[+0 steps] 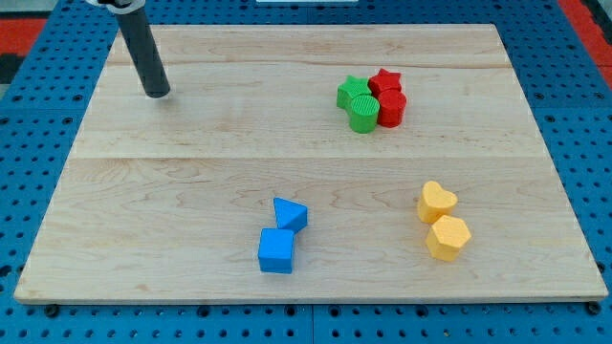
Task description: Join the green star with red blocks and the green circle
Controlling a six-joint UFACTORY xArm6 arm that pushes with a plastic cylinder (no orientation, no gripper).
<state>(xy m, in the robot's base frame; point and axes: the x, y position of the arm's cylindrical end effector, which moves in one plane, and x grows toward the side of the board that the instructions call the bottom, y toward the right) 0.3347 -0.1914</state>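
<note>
My tip (157, 94) sits at tabletop (191, 172) upper left, well left of green star (350, 91); no hand on this rod, nothing held. Green star touches green circle (363, 112), red star (385, 80), red block (390, 107). Blue pair (281, 236) below-left, yellow pair (442, 221) below-right.

Green and red blocks bunched together

Green star (350, 92), green circle (363, 112), red star (385, 80) and a second red block (390, 107) touch, well right of my tip (157, 94).
</note>
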